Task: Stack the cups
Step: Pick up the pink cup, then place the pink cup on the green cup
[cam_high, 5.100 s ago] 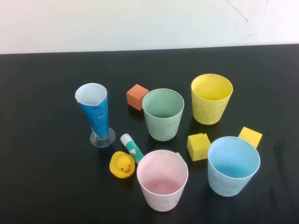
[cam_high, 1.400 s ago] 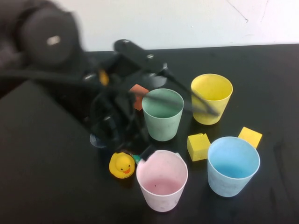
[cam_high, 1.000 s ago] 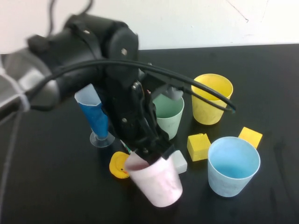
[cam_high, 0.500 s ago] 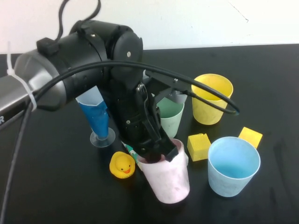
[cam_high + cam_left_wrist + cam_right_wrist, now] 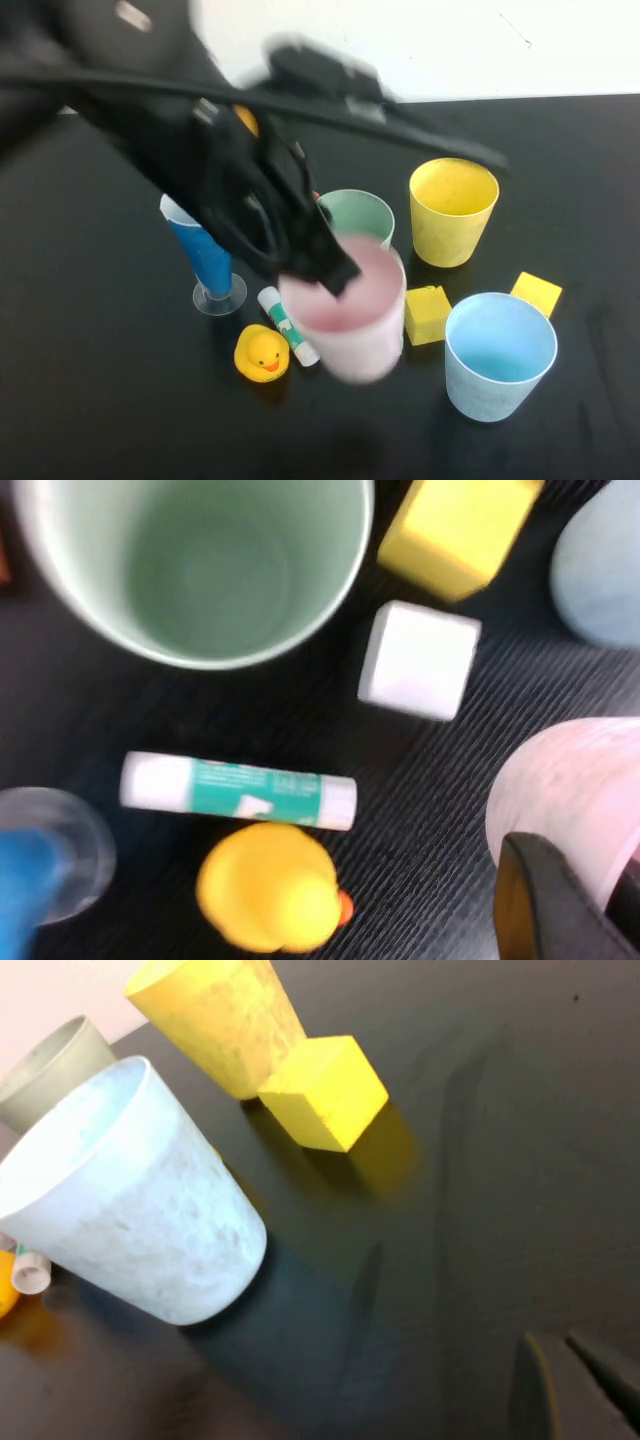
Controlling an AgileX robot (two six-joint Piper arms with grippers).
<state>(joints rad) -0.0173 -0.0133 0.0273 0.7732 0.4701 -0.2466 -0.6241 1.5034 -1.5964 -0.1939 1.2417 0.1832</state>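
Note:
My left gripper is shut on the rim of the pink cup and holds it in the air, in front of the green cup. In the left wrist view a dark finger presses the pink cup's wall, and the green cup stands upright beyond it. The yellow cup stands at the back right and the blue cup at the front right. My right gripper hovers low over bare table near the blue cup, fingers shut and empty.
A blue cone glass, a glue stick and a yellow duck lie left of the pink cup. Two yellow cubes sit between the cups. A white cube lies by the green cup.
My left arm came in, closed on the pink cup's rim, and has now lifted it off the table and carried it back toward the green cup.

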